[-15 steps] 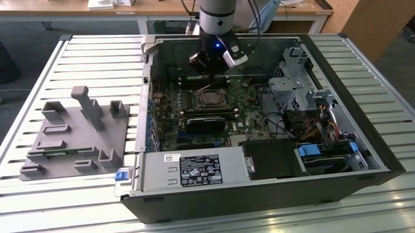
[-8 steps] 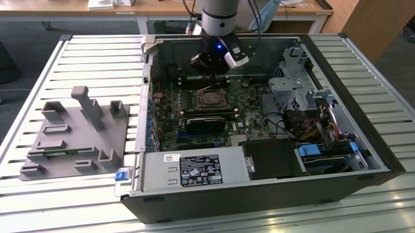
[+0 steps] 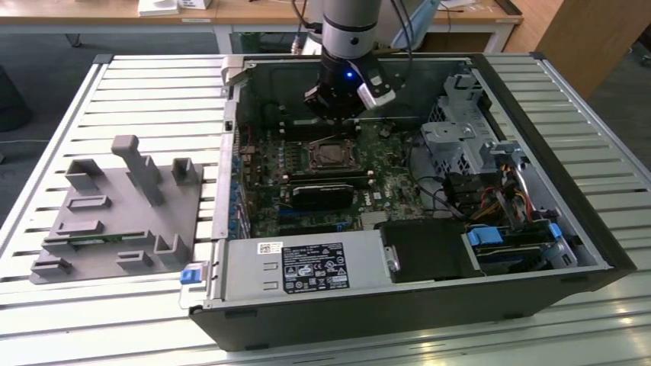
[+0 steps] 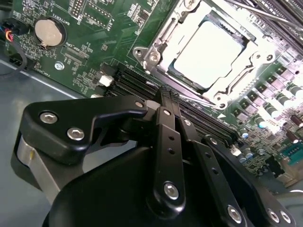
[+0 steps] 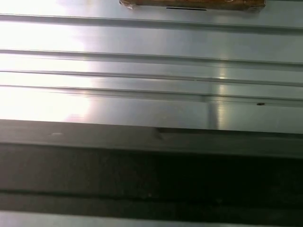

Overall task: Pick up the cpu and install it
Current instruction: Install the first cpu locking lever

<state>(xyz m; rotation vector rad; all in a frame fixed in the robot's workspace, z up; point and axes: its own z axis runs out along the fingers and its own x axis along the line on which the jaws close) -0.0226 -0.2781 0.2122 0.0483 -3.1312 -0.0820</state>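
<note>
My bench is a slatted metal top, shiny with glare; the first wrist view catches its bright ribs. Behind the far edge stands a wooden desk on white legs. A wood panel rises at the far corner. Dark floor beyond.

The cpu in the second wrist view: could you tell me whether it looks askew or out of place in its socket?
Nothing stands out. The cpu lies flat and square inside the socket frame on the motherboard, its edges parallel to the frame. The hand is off to one side of the socket, apart from the chip.
</note>
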